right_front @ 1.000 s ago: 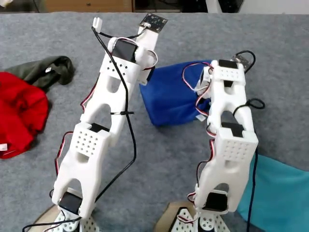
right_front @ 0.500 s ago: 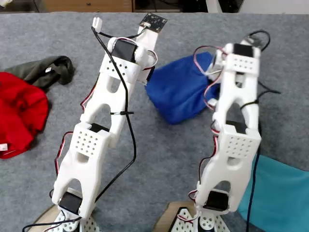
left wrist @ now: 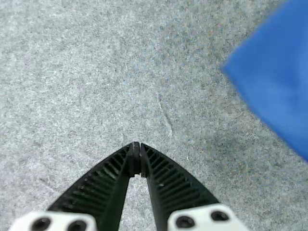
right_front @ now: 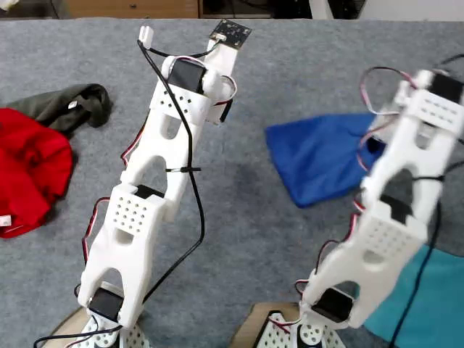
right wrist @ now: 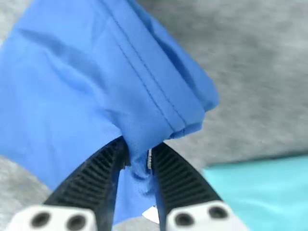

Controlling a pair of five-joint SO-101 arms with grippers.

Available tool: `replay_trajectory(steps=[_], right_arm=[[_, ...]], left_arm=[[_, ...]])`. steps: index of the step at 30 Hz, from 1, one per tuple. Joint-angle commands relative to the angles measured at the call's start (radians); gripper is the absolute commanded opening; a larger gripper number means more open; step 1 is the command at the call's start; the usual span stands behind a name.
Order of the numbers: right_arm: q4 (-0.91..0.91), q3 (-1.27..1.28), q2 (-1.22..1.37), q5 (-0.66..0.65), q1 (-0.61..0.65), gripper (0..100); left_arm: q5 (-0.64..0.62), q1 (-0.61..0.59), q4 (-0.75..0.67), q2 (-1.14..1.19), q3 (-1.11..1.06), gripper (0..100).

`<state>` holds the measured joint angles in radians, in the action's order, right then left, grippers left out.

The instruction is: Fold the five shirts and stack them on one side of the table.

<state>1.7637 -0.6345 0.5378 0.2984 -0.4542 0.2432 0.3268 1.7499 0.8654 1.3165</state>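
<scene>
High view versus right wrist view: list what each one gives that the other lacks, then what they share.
High view adds: a red shirt and a dark olive shirt bunched at one side, and the left arm stretched over the grey table. Right wrist view adds: the right gripper shut on a folded edge of the blue shirt, close beside its stitched hem. Shared: the blue shirt, the teal shirt near it, and the grey table.

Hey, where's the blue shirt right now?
In the high view the blue shirt sits on the right half of the grey table, pinched at one edge by the right gripper, with the teal shirt nearer the arm bases.
</scene>
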Motion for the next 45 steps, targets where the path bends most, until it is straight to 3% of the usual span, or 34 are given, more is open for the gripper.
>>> replay_trajectory(steps=[1,11,16,23,41,45], right_arm=[[0.02,0.143,-0.222,-0.074,-0.084,0.3],[0.009,0.449,-0.498,-0.307,-0.409,0.3],[-0.057,0.467,-0.496,-0.434,-0.627,0.3],[-0.054,0.466,-0.498,-0.577,-0.828,0.3],[0.011,0.456,-0.504,-0.792,-1.026,0.6],[0.011,0.449,-0.506,-0.816,-1.021,13.0]], left_arm=[[0.011,0.012,0.008,-0.022,0.014,2],[0.009,0.015,0.009,-0.024,0.011,2],[0.006,0.04,0.009,-0.015,0.005,2],[0.003,0.048,0.009,-0.013,0.005,2],[0.008,0.049,0.009,-0.024,-0.02,2],[0.003,0.048,0.009,-0.024,-0.018,2]])
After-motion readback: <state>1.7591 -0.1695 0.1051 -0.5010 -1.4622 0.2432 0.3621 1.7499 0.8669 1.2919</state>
